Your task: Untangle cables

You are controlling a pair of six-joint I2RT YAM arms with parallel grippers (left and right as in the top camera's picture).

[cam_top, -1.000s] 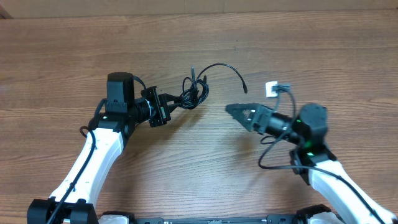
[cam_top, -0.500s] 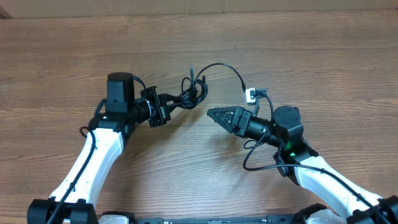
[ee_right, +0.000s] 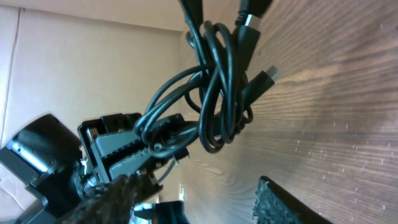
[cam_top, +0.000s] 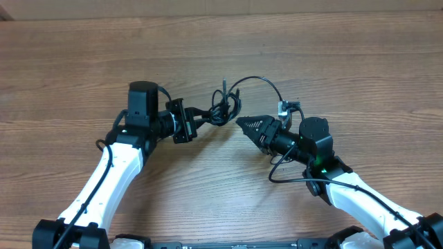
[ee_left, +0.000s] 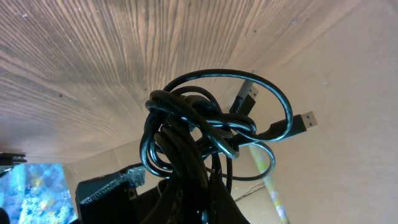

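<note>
**A:** Entry one: cables. Location, condition?

**B:** Bunched in a tight knot just ahead of the left claw, with strands running back into its tips. A loose end arcs from the knot over to the right claw's camera. A silvery plug juts from the side of the knot away from the left claw.

**A:** Left claw, condition?

**B:** Clamped tight on the strands at the knot's base. Purpose, as judged: an anchor, offering the knot to the other arm. It seems to sit well off the table, though that is hard to confirm.

**A:** Right claw?

**B:** The tips point at the knot, just short of it and not touching. The fingers are spread part-way with nothing between them. As judged, it is lined up to pinch a single loop or plug and draw it out against the anchor.

**A:** Why from that side?

**B:** The plugs and free ends lie on the side away from the left claw, towards the right one. A pull from there should loosen the knot rather than tighten it.

**A:** Hazard?

**B:** Catching two strands at once would likely cinch the knot.
</note>
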